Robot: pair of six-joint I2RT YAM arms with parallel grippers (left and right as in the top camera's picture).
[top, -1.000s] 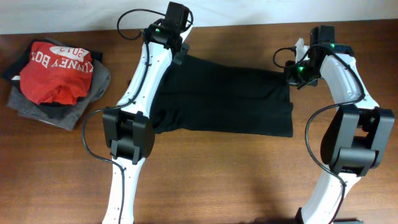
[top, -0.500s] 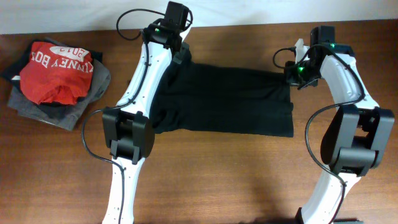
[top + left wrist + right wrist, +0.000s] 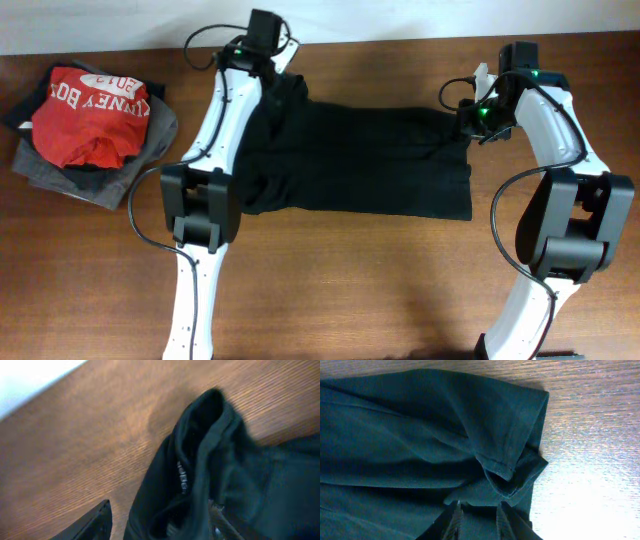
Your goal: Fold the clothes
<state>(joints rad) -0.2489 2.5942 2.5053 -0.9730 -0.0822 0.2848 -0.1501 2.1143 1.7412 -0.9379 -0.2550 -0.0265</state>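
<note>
Shirt [image 3: 370, 165]: I'm seeing it lying spread on the table [image 3: 330, 290] between the two arms.
Left gripper [image 3: 159, 512]: it's sitting at the shirt's far left corner, where cloth is standing bunched between the fingers. One finger [image 3: 95, 522] is showing clear of the cloth, and the jaws are open, not gripping.
Right gripper [image 3: 477, 520]: its jaws are sitting narrow, empty above the cloth at the far right corner.
Pile [image 3: 90, 120]: clothes lying well apart, beyond the left arm.
</note>
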